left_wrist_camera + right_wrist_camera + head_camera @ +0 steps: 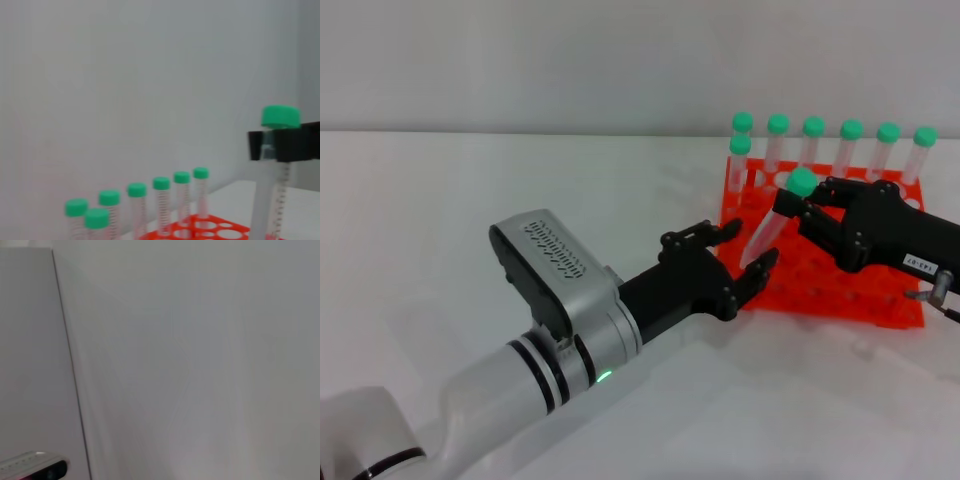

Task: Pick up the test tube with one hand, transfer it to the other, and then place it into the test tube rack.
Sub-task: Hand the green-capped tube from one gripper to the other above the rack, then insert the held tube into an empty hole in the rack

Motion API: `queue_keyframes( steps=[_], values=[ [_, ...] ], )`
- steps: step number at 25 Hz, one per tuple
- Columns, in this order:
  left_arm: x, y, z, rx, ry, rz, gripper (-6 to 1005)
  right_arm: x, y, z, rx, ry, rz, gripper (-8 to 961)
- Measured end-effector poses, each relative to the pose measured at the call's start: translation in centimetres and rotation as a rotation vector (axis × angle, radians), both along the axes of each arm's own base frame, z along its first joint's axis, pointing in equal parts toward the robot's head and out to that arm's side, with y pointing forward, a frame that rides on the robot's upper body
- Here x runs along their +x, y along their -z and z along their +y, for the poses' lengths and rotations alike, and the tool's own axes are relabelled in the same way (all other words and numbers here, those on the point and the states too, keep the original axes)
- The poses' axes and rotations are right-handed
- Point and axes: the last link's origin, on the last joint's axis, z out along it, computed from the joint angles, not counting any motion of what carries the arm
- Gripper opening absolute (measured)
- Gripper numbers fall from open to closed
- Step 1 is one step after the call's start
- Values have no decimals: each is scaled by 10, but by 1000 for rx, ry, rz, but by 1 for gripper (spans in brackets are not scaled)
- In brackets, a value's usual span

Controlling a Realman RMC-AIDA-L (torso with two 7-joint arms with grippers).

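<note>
Hand-over step: right gripper [812,210], centre-right, is clamping the green-capped test tube [770,228]; left gripper [732,262] is partly open beneath; next, seating it in the orange test tube rack [840,290].

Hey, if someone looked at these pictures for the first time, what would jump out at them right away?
First, the bright orange-red test tube rack right of centre on the white table, with green-capped tubes standing along its far row. Next, the test tube held tilted in front of the rack by the right tool near its cap. The open left tool reaches in just below the tube's lower end.
</note>
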Motion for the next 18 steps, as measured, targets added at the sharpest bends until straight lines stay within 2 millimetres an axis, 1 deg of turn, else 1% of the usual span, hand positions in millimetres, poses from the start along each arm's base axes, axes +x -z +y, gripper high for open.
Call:
queue_keyframes(
  steps=[3,4,5,6,8,10,13,18],
  values=[
    [-6,-4,-3,24,-30,-25,467,2,-3,3,30,23,6,209],
    [-10,-6,-5,35,-35,-36,514,3,-4,6,45,37,8,209],
    [-19,-13,-12,67,-48,-59,561,6,-7,11,84,74,14,209],
    [-19,-13,-12,67,-48,-59,608,6,-7,11,84,74,14,209],
    [-34,-22,-19,121,-84,-88,685,6,-8,17,108,90,15,208],
    [-53,-35,-29,204,-152,-129,746,1,-7,23,123,93,5,208],
    [-73,-49,-38,282,-225,-167,837,-6,-6,35,144,99,-18,208],
    [-102,-70,-45,393,-352,-202,834,-21,-4,57,177,118,-63,208]
  ],
)
